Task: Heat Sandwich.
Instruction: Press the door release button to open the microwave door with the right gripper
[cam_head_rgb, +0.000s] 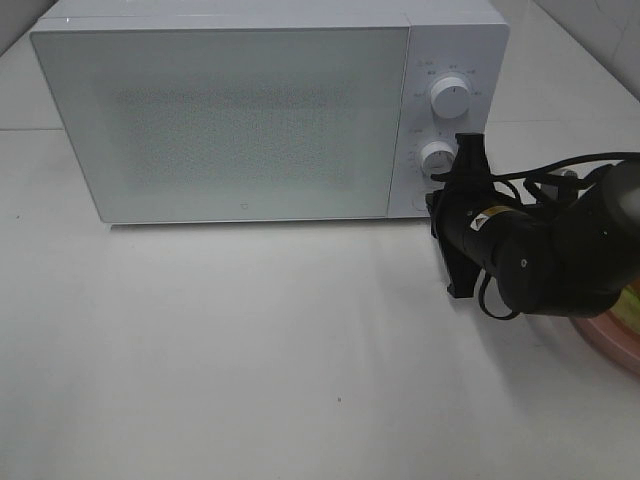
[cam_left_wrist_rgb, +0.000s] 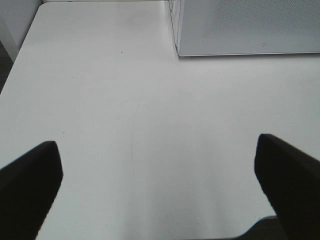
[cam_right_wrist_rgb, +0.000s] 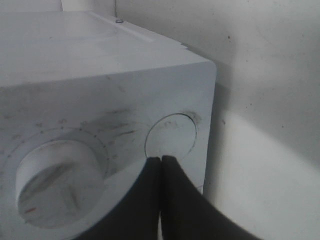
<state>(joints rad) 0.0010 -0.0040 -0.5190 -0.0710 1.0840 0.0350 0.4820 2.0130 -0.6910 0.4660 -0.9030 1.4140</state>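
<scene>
**Exterior high view.** The microwave (cam_head_rgb: 220, 110) has its door shut. The right end effector (cam_head_rgb: 438, 200) is at the control panel, just under the lower of the 2 knobs (cam_head_rgb: 437, 157). The arm reaches in from the microwave's right, forearm low over the table (cam_head_rgb: 250, 350) and wrist apparently rolled onto its side.

The sandwich (cam_head_rgb: 633, 298) shows only as a yellow-green sliver on the pink plate (cam_head_rgb: 608, 340). It sits in front of the microwave and off its right corner, mostly hidden under that arm. The arm hangs right over the plate, so a careless pull-back could clip it and drag the food.

**Left wrist view.** The left end effector (cam_left_wrist_rgb: 156, 142) is wide open and holds nothing. It hovers over bare table in front of the microwave's left front corner (cam_left_wrist_rgb: 240, 30). It looks to be outside the door's swing, but a door that springs fully open might reach it if the hinge is on this side.

**Right wrist view.** The right end effector (cam_right_wrist_rgb: 161, 160) is fully closed and empty, its 2 tips forming 1 point. That point meets the round button (cam_right_wrist_rgb: 170, 135) at the button's rim, not its middle.

- An off-centre push may skid onto the flat panel, and the door would not release.
- A hard push could shove the light microwave back across the table.
- Drifting toward the lower knob (cam_right_wrist_rgb: 55, 175) might nudge a setting.
</scene>
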